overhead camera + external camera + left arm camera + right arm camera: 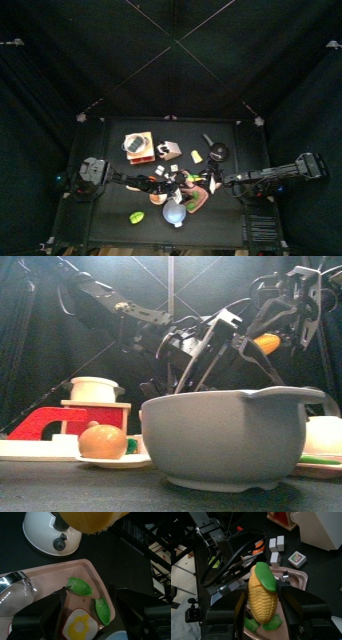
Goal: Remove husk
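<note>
My right gripper [264, 603] is shut on a yellow corn cob [262, 599], held roughly level above the table. A green strip of husk [265, 577] clings to the cob's upper side. In the front view the cob [267, 344] hangs high behind the bowl. My left gripper [90, 608] stands open just beside the cob's end [90, 522], with nothing between its fingers. Below it, two peeled green husk leaves [82, 587] lie in a pink tray [60, 568].
A large grey bowl [234, 438] stands at the table's front. An onion on a small plate [102, 442] and a red and white toy [67, 416] stand to its left. A white lidded pot [50, 534], a metal utensil [17, 592] and small blocks [276, 544] lie nearby.
</note>
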`<state>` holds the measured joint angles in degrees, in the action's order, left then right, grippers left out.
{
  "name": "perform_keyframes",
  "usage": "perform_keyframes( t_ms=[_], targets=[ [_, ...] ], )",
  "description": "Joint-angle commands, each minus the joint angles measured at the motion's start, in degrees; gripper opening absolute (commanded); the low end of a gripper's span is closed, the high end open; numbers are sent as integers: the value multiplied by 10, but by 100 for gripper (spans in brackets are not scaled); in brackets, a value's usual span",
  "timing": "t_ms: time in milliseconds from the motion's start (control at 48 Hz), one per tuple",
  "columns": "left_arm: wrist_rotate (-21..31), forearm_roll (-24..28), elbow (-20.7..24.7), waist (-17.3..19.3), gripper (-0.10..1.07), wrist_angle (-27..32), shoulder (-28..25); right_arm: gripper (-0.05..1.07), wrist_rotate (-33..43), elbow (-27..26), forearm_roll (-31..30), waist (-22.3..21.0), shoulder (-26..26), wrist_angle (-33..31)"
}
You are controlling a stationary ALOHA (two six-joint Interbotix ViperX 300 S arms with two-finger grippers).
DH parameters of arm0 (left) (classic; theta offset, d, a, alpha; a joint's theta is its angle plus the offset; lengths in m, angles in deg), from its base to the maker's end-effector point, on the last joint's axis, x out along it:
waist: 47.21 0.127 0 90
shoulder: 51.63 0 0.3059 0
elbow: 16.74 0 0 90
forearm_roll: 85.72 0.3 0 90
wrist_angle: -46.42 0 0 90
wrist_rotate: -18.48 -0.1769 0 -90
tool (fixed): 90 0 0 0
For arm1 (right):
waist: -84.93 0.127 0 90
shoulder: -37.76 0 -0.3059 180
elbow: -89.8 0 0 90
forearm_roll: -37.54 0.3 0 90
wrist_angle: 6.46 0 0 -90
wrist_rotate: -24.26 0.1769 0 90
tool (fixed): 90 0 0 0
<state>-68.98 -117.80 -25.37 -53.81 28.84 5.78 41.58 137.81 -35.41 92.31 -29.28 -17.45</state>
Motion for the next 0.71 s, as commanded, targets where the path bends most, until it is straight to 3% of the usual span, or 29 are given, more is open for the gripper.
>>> perform_keyframes(
  t_ms=[0, 208, 417, 542, 688],
  targets=[
    [-3, 3, -24, 2, 98, -40, 53, 70, -1, -2, -1, 8, 11, 1],
    [-4, 48, -119, -11, 98, -203, 102, 70, 0, -4, -36, 11, 17, 1],
    [-4, 71, -165, -29, 98, -363, 96, 70, 0, -20, -106, 24, 5, 1],
    [-6, 89, -178, -43, 98, -405, 97, 70, 0, -18, -151, 40, -1, 1],
    [-25, 150, -188, -47, 98, -414, 104, 70, 0, -18, -185, 56, -8, 4]
  ],
)
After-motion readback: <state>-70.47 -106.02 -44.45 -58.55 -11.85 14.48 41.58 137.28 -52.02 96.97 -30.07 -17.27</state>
